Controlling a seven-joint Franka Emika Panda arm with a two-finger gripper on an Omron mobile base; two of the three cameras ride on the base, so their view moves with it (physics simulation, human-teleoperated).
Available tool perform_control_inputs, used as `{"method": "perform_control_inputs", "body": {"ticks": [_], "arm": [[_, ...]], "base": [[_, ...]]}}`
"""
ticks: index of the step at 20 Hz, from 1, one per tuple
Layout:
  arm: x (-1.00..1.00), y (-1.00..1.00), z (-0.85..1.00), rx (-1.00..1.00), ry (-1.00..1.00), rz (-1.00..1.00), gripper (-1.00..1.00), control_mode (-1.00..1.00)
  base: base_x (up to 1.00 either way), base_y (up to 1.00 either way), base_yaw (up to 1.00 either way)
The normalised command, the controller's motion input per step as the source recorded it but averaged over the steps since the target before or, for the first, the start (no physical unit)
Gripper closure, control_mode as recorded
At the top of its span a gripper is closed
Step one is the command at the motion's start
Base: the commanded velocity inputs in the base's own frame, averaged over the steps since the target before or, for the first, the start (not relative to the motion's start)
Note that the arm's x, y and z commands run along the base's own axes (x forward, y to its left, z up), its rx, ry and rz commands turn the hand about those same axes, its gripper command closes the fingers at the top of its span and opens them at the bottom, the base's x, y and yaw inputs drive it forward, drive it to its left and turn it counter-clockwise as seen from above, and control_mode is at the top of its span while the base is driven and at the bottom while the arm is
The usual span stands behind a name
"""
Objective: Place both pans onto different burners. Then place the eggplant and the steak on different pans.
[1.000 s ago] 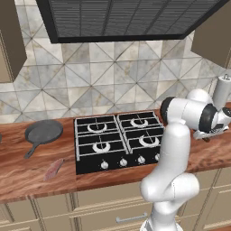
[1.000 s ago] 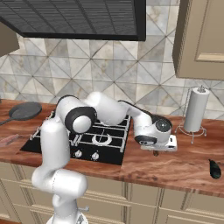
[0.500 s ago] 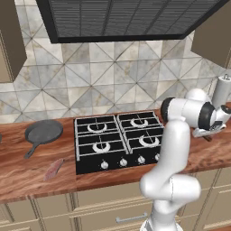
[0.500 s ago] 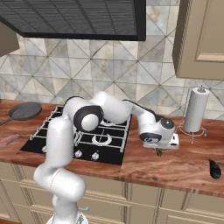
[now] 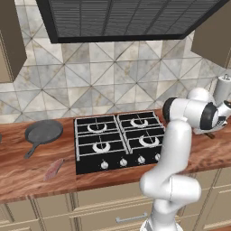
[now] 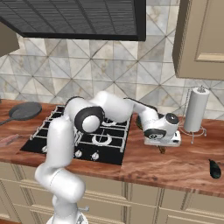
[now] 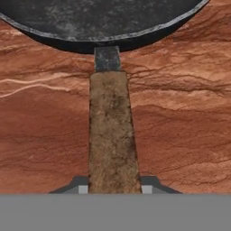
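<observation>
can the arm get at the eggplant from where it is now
Probably not right now: the jaws are shut on the dark pan's handle. The eggplant lies apart on bare counter to the right, nothing around it.

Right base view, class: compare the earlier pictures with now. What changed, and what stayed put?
The gripper, already shut on the dark pan's handle, rose a little and moved right, taking the pan with it. The grey pan, steak and eggplant stayed where they were.

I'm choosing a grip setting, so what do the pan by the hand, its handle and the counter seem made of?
Pan: dark mottled matte metal, perhaps cast iron. Handle: rough brown, grainy, probably wood, on a grey metal neck. Counter: reddish streaked wood, smooth finish.
</observation>
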Motion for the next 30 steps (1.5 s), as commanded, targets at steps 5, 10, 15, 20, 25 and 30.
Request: {"method": "perform_control_inputs", "body": {"ticks": [5,10,15,20,25,30], "arm": [[-0.33,0.37,0.50,0.00,-0.05,0.19,1.00,-1.00],[-0.51,0.56,0.46,-0.08,-0.05,0.17,1.00,-1.00],[-0.63,0.58,0.56,-0.09,-0.14,0.10,1.00,-1.00],[-0.60,0.37,0.72,-0.09,-0.10,0.11,1.00,-1.00],[-0.19,0.35,0.38,-0.04,-0.01,0.15,1.00,-1.00],[0.00,0.38,0.02,-0.04,0.00,0.14,1.00,-1.00]], "base": [[0.00,0.00,0.00],[0.00,0.00,0.00],[0.00,0.00,0.00],[0.00,0.00,0.00],[0.00,0.00,0.00],[0.00,0.00,0.00]]}}
